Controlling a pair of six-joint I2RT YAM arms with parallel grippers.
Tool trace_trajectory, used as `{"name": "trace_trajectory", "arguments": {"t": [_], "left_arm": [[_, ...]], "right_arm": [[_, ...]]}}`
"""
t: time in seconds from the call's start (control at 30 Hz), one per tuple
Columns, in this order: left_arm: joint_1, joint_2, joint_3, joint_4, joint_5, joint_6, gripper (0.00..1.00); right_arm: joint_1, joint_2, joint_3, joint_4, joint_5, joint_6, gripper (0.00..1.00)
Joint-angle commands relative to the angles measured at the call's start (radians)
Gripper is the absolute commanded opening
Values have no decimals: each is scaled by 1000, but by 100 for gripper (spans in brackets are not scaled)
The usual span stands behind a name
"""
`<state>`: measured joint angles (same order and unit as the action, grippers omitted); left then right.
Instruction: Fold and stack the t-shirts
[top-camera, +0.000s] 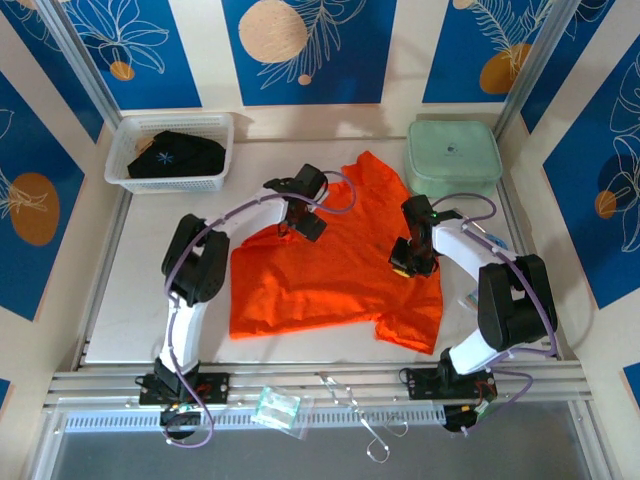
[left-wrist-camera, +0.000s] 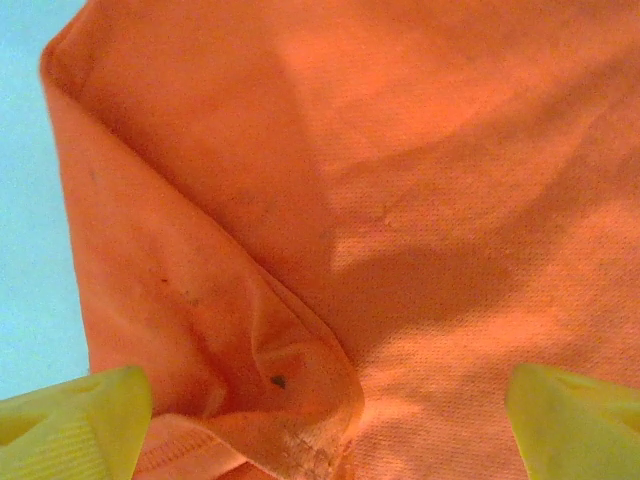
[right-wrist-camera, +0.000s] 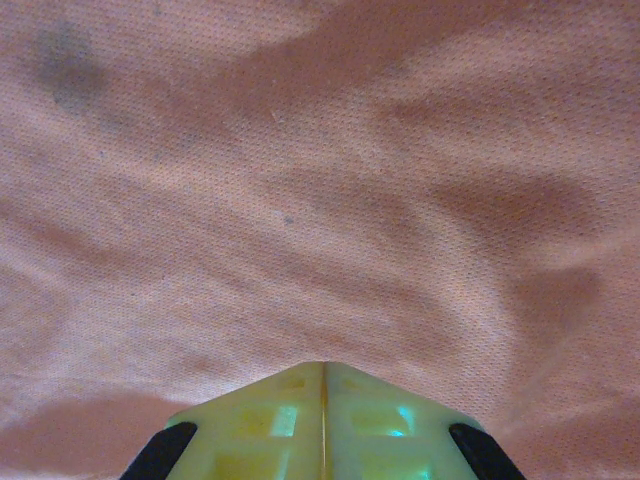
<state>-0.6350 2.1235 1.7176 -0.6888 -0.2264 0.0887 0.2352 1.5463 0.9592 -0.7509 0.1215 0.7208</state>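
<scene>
1. Setting: a white table (top-camera: 140, 300) stands between walls with blue leaf-print panels. The two arm bases sit on a metal rail at the near edge.
2. Orange t-shirt (top-camera: 330, 270): it lies spread over the middle of the table. One corner points toward the far side and a sleeve juts out at the near right.
3. Black t-shirt (top-camera: 175, 157): it lies bunched inside a white mesh basket (top-camera: 170, 120) at the far left, well apart from both grippers. A small light-blue mark faces up.
4. Pale green lidded box (top-camera: 452, 150): it stands at the far right, just beside the far corner of the orange t-shirt.
5. Left gripper (top-camera: 305, 215): it hangs above the far-left part of the orange t-shirt.
   - In the left wrist view, its yellow fingers (left-wrist-camera: 75, 425) stand wide apart at the lower corners, released and grasping nothing.
   - A folded-over edge of the orange t-shirt (left-wrist-camera: 450, 200) lies in the gap between them.
   - Bare table shows to the left of the cloth.
6. Right gripper (top-camera: 405, 262): it sits low over the right part of the orange t-shirt.
   - In the right wrist view, the jaws of the right gripper (right-wrist-camera: 325, 400) are clenched, tip against tip.
   - The orange t-shirt (right-wrist-camera: 320, 180) lies rumpled just beyond the tips.
   - Whether any cloth is pinched between them cannot be told.
</scene>
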Motion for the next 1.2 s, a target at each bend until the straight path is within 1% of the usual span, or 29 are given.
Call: {"name": "trace_trajectory", "arguments": {"t": [0.0, 0.1, 0.17, 0.27, 0.43, 0.57, 0.63, 0.8, 0.93, 1.0, 1.17], "left_arm": [[-3, 62, 89, -113, 2, 154, 90], [-5, 120, 167, -189, -47, 201, 87], [-6, 136, 186, -210, -74, 221, 83], [-9, 143, 180, -220, -101, 242, 77], [-10, 146, 165, -246, -145, 256, 71], [-15, 125, 135, -239, -154, 256, 68], [-19, 119, 119, -228, -155, 256, 65], [-39, 131, 106, -214, -158, 262, 62], [-57, 140, 106, -209, -188, 275, 60], [-64, 137, 104, -213, -214, 279, 52], [-71, 110, 74, -197, -259, 284, 42]], "right_arm": [[-1, -9, -7, -11, -39, -11, 10], [-2, -19, -10, -11, -35, -12, 10], [-3, -26, -16, -11, -33, -13, 10], [-8, -27, -19, -11, -35, -16, 10], [-12, -31, -19, -10, -39, -20, 10], [-13, -29, -18, -4, -43, -20, 10], [-13, -28, -19, -1, -49, -21, 10], [-15, -37, -25, -1, -51, -23, 9], [-20, -47, -31, -2, -49, -26, 9], [-24, -54, -36, 0, -52, -25, 10], [-31, -57, -39, 3, -57, -27, 9]]}}
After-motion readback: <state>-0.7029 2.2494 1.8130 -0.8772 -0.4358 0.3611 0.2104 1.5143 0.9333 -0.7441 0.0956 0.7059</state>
